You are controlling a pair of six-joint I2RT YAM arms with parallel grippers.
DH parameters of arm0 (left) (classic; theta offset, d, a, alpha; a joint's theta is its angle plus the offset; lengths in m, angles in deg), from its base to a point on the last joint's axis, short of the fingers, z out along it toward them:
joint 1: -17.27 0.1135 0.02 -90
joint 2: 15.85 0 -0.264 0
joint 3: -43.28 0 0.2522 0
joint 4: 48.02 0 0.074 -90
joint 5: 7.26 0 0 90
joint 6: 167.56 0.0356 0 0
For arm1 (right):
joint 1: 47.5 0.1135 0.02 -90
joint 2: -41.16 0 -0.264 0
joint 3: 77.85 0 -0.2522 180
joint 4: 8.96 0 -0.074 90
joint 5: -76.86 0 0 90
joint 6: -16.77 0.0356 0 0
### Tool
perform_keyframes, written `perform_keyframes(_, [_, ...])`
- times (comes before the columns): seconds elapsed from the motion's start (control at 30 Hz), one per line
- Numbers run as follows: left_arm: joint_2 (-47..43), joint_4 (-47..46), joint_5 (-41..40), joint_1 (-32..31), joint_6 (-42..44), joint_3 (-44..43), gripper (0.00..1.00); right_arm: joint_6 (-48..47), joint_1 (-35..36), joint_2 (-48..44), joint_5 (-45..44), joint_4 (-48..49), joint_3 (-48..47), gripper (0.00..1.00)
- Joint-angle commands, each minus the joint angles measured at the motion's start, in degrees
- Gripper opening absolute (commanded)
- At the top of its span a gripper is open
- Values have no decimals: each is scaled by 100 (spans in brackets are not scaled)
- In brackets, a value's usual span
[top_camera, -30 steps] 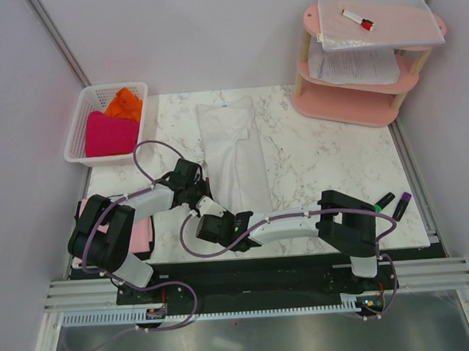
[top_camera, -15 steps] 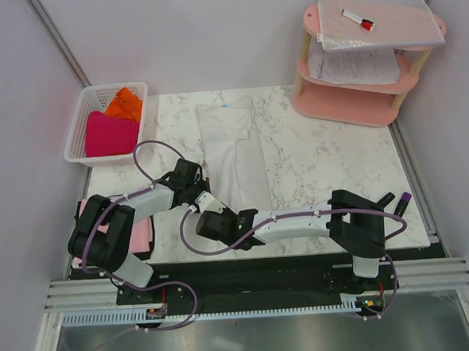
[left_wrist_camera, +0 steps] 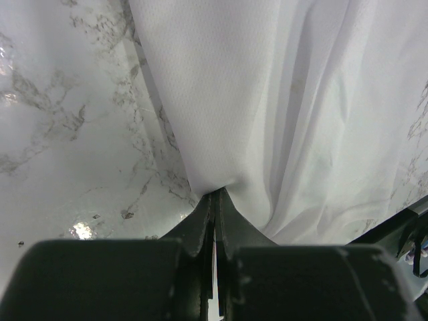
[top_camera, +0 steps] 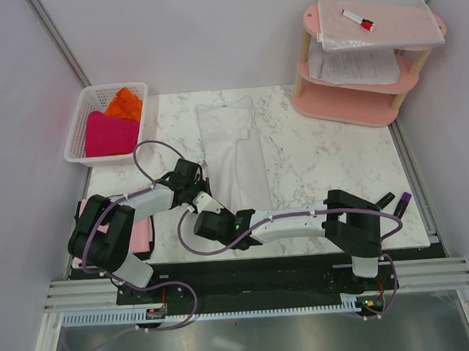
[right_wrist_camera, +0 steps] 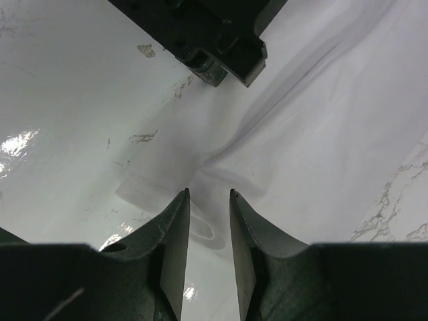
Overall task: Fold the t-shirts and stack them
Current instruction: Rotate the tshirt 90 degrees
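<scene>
The white t-shirt [top_camera: 237, 151] lies as a long narrow strip down the middle of the marble table [top_camera: 321, 162]. My left gripper [top_camera: 203, 178] is shut on its left edge, and the cloth [left_wrist_camera: 281, 100] bunches at the closed tips [left_wrist_camera: 215, 194]. My right gripper [top_camera: 206, 203] sits just below it at the shirt's near left corner. Its jaws are a small gap apart [right_wrist_camera: 209, 194], with the cloth corner [right_wrist_camera: 321, 134] lying at their tips. The left gripper's body [right_wrist_camera: 221, 40] shows just ahead. A pale pink t-shirt [top_camera: 140, 233] lies folded under the left arm.
A white lattice basket [top_camera: 79, 129] at the back left holds the magenta t-shirt [top_camera: 108, 134] and the orange t-shirt [top_camera: 125, 103]. A pink shelf [top_camera: 350, 109] with paper sheets [top_camera: 372, 20] stands at the back right. Markers [top_camera: 395, 201] lie at the table's right edge.
My right gripper has moved left and forward to the shirt's near left corner, close beside the left gripper. The left gripper has stayed shut on the cloth.
</scene>
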Motion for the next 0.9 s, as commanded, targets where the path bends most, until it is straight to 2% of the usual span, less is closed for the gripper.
perform_keyframes(0.0, [132,302,-489,-23,84,195,2,-22,32,110,102,81,-280,38])
perform_keyframes(0.23, [141,293,-471,-23,75,203,2,-13,32,409,129,-42,-421,37])
perform_keyframes(0.33, [141,293,-480,-23,66,221,2,22,23,523,6,-139,-482,31])
perform_keyframes(0.37, [141,293,-471,-23,66,221,2,39,23,506,-55,-156,-482,22])
perform_keyframes(0.47, [141,293,-471,-23,57,221,2,127,23,436,-389,-253,-482,9])
perform_keyframes(0.57, [132,293,-462,-23,57,230,2,233,23,243,-749,-394,-439,1])
perform_keyframes(0.73, [132,293,-480,-23,57,221,2,496,23,-258,-1084,-429,-158,0])
perform_keyframes(0.87, [132,302,-462,-23,57,221,2,829,23,-601,-1005,-762,18,0])
